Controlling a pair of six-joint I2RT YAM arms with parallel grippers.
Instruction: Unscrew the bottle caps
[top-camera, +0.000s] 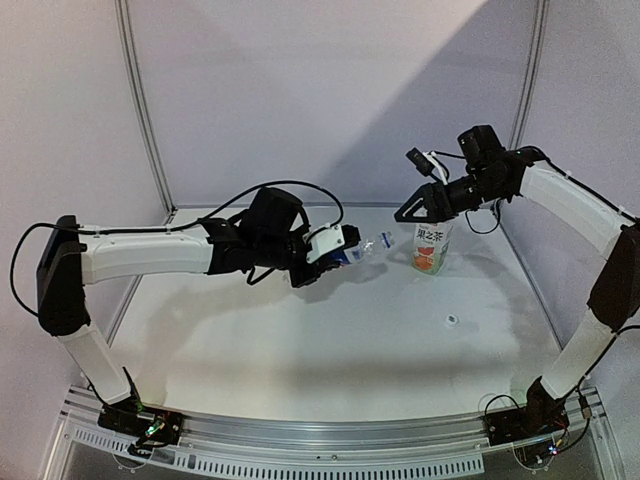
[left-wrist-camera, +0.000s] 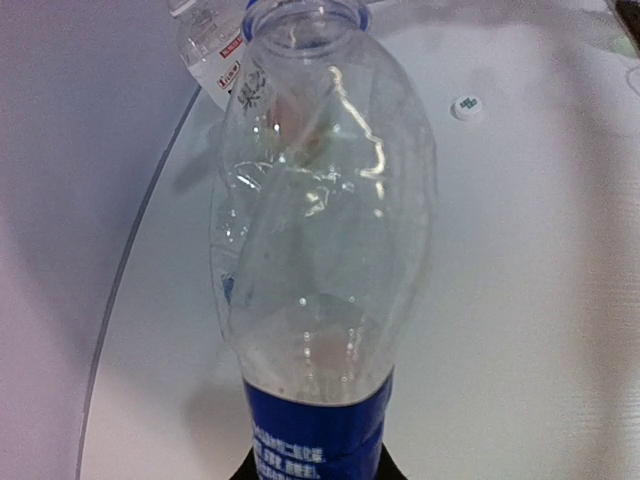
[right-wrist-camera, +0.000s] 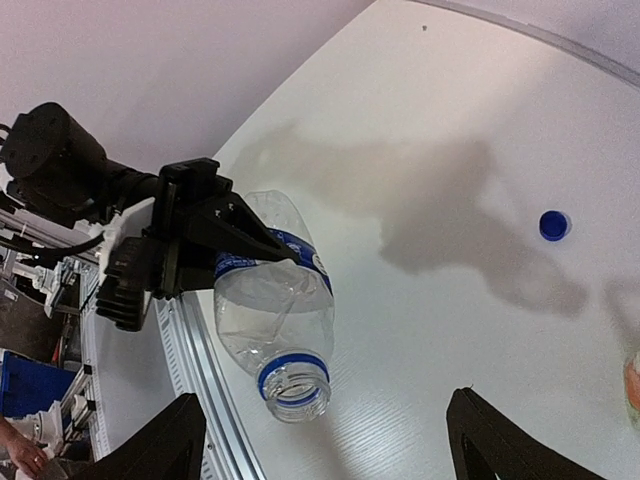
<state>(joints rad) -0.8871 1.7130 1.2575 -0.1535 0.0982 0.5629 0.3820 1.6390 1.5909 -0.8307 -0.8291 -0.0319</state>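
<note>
Now two caps: blue cap (right-wrist-camera: 553, 225), white cap (left-wrist-camera: 467, 106). Two bottles: wide bottle (top-camera: 432, 248), empty slim bottle (left-wrist-camera: 320, 250) gripped by left pincer (top-camera: 343, 256). Right pincer (top-camera: 408, 212) open.

Soft overhead light, faintly violet. Broad, blurred shadows lie on the table (right-wrist-camera: 400, 350) beyond the right hand (right-wrist-camera: 325, 440). Glare streaks the clear blue-label bottle (left-wrist-camera: 320, 230) just ahead of the left hand (top-camera: 340, 252).

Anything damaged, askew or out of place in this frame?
Yes. The slim bottle, clamped in the left pincer, has a creased, caved-in wall and is held on its side above the table, neck open. A blue cap and a white cap lie loose on the table.
</note>
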